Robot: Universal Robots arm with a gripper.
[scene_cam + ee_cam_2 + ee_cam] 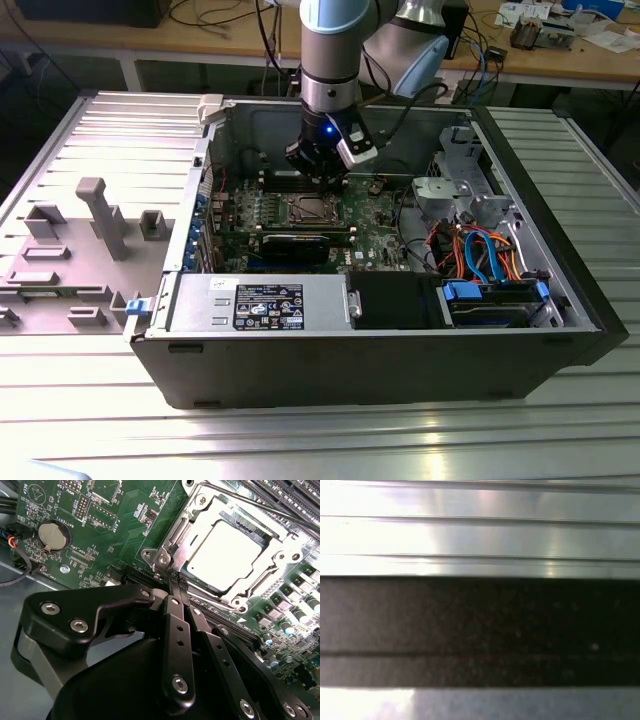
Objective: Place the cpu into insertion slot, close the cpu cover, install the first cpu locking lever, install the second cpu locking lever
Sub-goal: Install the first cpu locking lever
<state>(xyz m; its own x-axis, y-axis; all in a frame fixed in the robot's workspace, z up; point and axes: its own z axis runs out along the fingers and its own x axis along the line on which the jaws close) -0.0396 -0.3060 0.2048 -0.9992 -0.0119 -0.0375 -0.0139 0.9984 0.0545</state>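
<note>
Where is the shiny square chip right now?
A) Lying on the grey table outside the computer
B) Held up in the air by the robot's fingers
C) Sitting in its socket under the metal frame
C: in the second wrist view the cpu lies flat in the insertion slot with the cpu cover framing it, and the fingers are pressed together with nothing between them.

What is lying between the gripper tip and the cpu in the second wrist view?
In the second wrist view, the gripper is shut; only the cpu cover frame edge separates it from the cpu.
</note>
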